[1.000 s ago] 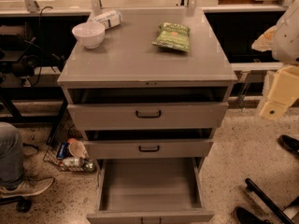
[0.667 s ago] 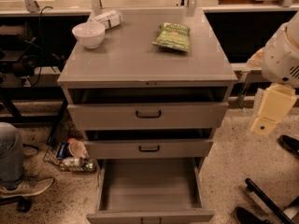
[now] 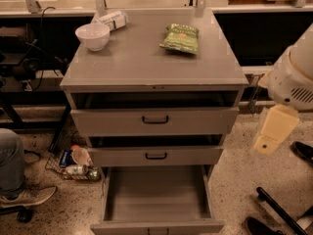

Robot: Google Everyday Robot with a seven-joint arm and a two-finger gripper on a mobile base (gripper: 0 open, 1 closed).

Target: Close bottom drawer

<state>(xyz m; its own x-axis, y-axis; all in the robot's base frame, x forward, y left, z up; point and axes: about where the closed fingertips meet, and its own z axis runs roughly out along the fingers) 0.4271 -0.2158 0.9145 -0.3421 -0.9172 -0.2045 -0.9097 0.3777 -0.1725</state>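
gripper is held right of the cabinet, well apart from the bottom drawer, which is pulled far out; its grip cannot be told. closing seemingly is not yet begun.

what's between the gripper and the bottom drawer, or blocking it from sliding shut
Nothing visible. The bottom drawer stands pulled out, with nothing showing inside it. The gripper hangs up to its right over the floor, only open air between.
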